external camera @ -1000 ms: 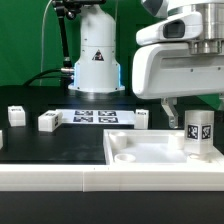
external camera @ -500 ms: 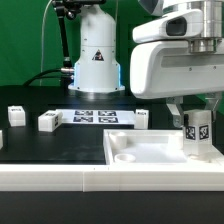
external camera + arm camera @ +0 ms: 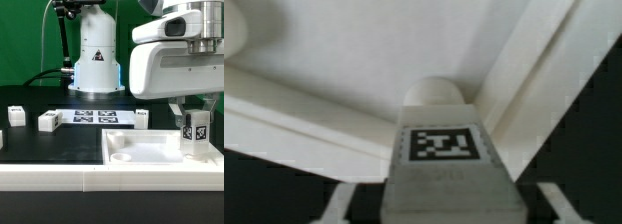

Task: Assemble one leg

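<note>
The leg (image 3: 195, 135), a white post with a square tag on its side, stands upright over the near corner of the white tabletop (image 3: 145, 150) at the exterior view's right. My gripper (image 3: 193, 112) comes down from above and is shut on the leg's upper part. In the wrist view the leg (image 3: 441, 150) fills the middle between my two fingers, and its rounded end lies close to the tabletop's raised rim (image 3: 331, 110). I cannot tell whether the leg's lower end sits in a corner socket.
Three more small white legs (image 3: 15, 115) (image 3: 48, 120) (image 3: 143, 120) lie on the black table behind the tabletop. The marker board (image 3: 95, 117) lies between them. The robot base (image 3: 97, 60) stands at the back. A white ledge (image 3: 60, 180) runs along the front.
My gripper and the leg have shifted slightly toward the exterior view's left, and the leg's tag now faces a little differently.
</note>
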Robot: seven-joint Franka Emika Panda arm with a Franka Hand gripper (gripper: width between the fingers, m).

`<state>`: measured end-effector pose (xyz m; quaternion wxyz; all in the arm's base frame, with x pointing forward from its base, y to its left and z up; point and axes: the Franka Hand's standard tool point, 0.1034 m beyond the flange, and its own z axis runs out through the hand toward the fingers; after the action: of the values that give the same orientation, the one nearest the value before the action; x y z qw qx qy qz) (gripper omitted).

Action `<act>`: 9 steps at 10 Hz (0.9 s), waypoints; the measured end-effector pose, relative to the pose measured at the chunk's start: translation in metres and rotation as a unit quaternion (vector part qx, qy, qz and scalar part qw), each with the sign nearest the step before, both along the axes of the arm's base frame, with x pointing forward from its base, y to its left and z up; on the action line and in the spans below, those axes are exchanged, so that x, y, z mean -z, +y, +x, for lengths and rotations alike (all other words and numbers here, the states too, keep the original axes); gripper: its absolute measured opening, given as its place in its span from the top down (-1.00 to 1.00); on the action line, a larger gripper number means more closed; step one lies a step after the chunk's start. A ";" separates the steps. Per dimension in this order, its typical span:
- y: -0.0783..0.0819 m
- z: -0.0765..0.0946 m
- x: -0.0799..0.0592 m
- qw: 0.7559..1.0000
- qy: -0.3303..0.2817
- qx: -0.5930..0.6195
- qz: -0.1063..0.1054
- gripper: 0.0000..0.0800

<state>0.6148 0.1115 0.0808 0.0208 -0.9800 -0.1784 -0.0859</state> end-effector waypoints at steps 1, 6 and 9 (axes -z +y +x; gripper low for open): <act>0.000 0.000 0.000 0.999 0.002 0.032 0.005 0.27; 0.006 -0.001 0.002 0.948 0.023 0.314 0.055 0.27; 0.005 0.000 0.002 0.873 0.032 0.478 0.090 0.27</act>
<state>0.6152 0.1161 0.0790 0.0709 -0.9419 0.3208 -0.0700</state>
